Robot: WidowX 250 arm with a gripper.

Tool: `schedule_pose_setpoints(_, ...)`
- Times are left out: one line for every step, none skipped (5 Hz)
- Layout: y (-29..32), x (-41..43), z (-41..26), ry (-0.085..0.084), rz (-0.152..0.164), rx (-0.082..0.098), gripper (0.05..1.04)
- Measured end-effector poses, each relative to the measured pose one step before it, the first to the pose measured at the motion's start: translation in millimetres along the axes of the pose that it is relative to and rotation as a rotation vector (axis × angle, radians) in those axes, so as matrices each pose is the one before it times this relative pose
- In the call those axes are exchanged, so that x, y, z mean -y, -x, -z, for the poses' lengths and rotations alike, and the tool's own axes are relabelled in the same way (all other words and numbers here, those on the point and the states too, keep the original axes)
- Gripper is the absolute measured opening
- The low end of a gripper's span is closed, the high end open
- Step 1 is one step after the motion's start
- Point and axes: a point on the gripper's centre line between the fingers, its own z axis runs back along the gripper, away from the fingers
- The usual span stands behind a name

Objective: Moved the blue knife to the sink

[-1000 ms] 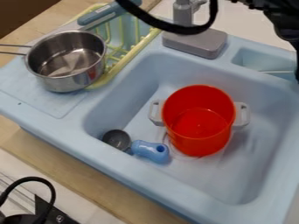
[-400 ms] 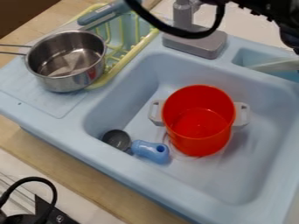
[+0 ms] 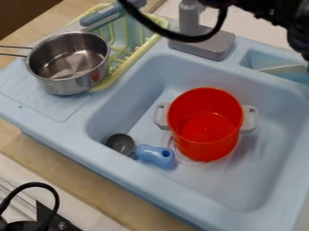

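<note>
Hanging in from the top at one o'clock, the black arm (image 3: 265, 9) reaches the right edge, with its tool (image 3: 300, 43) at two o'clock. I cannot tell how far open the tool is or whether it grips anything. Just below it, a pale piece (image 3: 285, 69) lies over the sink's (image 3: 151, 191) small corner compartment; whether that is the knife, I cannot tell. The red pot (image 3: 206, 142) stands upright in the basin, and at eight o'clock from it lies the ladle (image 3: 156, 155), dark cup outward. Between ten and eleven sits the steel pan (image 3: 69, 83), beside the yellow rack (image 3: 134, 56). A blue-handled thing (image 3: 100, 16) lies at eleven, the tap (image 3: 189, 18) just past twelve, the wooden desk (image 3: 91, 179) at seven.
</note>
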Motion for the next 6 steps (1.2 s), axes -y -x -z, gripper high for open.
schedule_pose_setpoints(2.27,-2.65,-20.81,-0.0394,-0.0508,-0.0043,0.186)
schedule_pose_setpoints(5.13,-4.67,-20.09,-0.0293,-0.0191,0.0031,0.185)
schedule_pose_setpoints(7.59,-8.36,-17.4,-0.0315,-0.0489,-0.0025,0.185)
schedule_pose_setpoints(5.08,-2.71,-15.06,-0.0151,-0.0155,0.0243,0.185)
schedule_pose_setpoints(-4.23,-2.47,-17.79,-0.0258,-0.0057,0.0483,0.185)
schedule_pose_setpoints(-4.34,-5.49,-12.12,-0.0314,-0.0039,0.0251,0.183)
